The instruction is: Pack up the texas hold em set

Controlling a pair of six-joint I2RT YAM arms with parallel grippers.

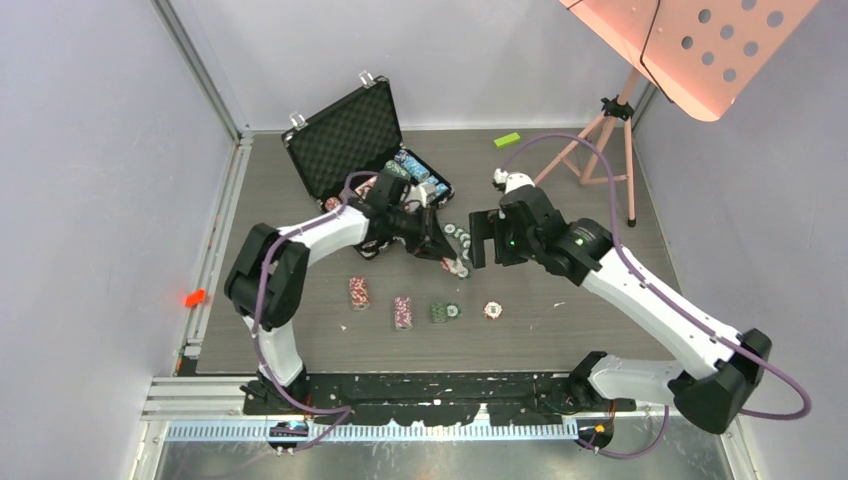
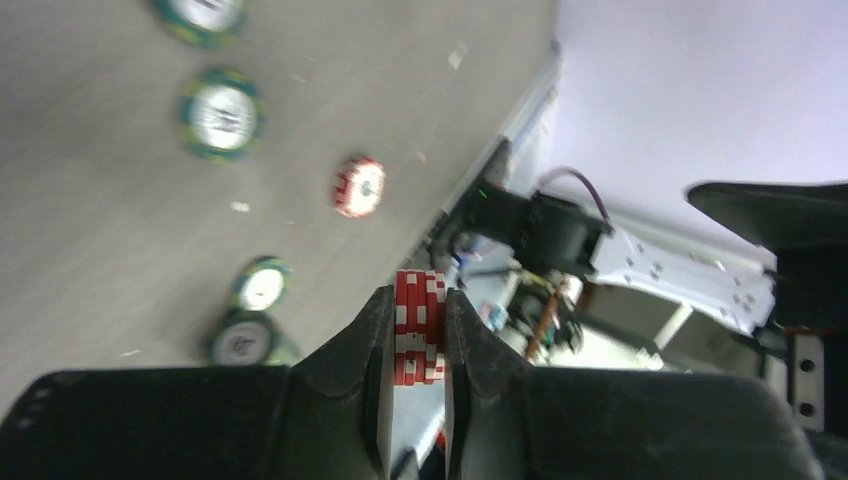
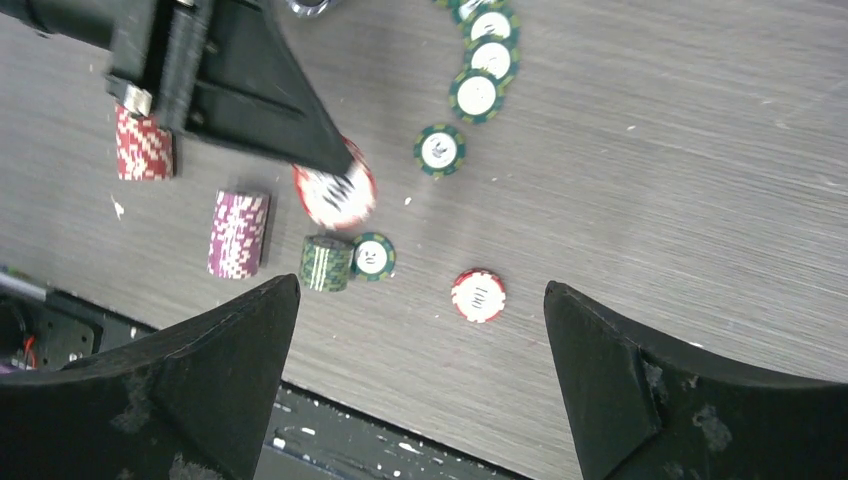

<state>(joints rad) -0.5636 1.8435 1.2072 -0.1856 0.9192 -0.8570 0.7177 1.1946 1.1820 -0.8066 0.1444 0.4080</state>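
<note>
The step in hand is the gathering of the chips into the briefcase [image 1: 345, 140], which stands open at the far side of the table [image 1: 580, 320] with its foam lid up and some chips already lying in the base; the left gripper [image 2: 418, 297] is clamped on a short red chip stack [image 2: 418, 335], and the two fingers [image 2: 365, 350] press it from both sides; from above this stack appears lifted off the table, just in front of the briefcase and close to the right gripper [image 3: 420, 288]; the right gripper holds nothing, and its jaws stand wide apart over the wood. Many chips are not yet packed: loose green chips [image 3: 476, 94] lie in a row near the case, and nearer to the arm bases there are a red-and-white stack [image 3: 143, 145], a purple stack [image 3: 238, 233], a green stack [image 3: 326, 262] and a short stack of a few red chips [image 3: 478, 296], all apart from each other. I judge that the next move is to carry the held stack over the base of the case and lower it into a free place among the chips there before the fingers let go; the stack is short and could slip or fan out, so the lowering must be slow; the right arm should keep away from that path, and it can then come down on the green chips.
</note>
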